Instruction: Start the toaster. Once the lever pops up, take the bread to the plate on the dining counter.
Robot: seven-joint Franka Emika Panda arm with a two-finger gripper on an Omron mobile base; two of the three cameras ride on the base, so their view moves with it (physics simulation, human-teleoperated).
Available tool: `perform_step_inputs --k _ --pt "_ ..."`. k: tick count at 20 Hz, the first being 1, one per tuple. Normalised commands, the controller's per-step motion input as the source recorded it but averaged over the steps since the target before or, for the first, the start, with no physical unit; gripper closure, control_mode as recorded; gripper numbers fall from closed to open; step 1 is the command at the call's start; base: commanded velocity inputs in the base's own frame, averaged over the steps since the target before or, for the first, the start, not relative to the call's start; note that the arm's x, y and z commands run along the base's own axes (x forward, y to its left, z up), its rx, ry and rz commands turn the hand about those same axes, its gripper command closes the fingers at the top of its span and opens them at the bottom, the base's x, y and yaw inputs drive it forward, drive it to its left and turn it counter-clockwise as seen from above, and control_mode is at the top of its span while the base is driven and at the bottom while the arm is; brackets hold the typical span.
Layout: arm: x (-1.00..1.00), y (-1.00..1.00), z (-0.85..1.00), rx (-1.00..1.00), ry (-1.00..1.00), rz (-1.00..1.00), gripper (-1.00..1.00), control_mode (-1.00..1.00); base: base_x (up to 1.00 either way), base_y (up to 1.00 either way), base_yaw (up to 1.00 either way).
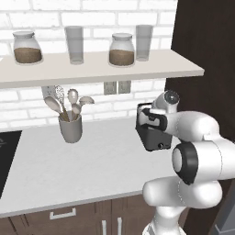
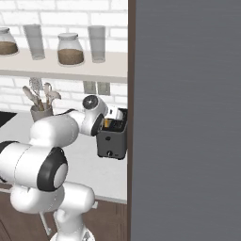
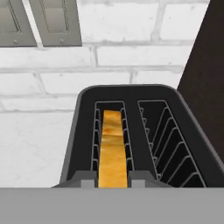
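The dark toaster [image 1: 153,135] [image 2: 112,141] stands at the right end of the pale worktop, against a dark tall panel. From above, the toaster [image 3: 127,94] shows two long slots. The golden bread [image 3: 111,144] stands in the left slot. My gripper [image 3: 113,183] hangs right over that slot, its two small fingertips [image 3: 87,181] pressed to either side of the slice's near end, shut on it. The right slot is empty. The plate and the dining counter are out of view.
A grey utensil holder [image 1: 70,127] with spoons stands left of the toaster. Above runs a shelf [image 1: 92,69] with jars and glasses. Wall outlets [image 1: 117,87] sit behind. A dark cabinet panel [image 1: 202,50] rises close on the right, and a black cooktop [image 1: 7,156] lies far left.
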Motion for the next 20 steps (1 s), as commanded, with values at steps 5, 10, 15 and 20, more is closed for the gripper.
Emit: perform_step_inputs --k 5,10,15,20 --pt "-0.08 0.00 0.46 0.00 -0.02 0.00 1.00 -1.00 0.00 0.00 0.00" --pt "-0.11 0.00 0.30 0.00 0.00 0.00 1.00 -1.00 0.00 0.00 0.00" --pt "-0.16 0.00 0.25 0.00 -0.01 0.00 1.00 -1.00 0.00 0.00 0.00" --pt "-0.26 0.00 0.15 0.00 -0.01 0.00 1.00 -1.00 0.00 0.00 0.00"
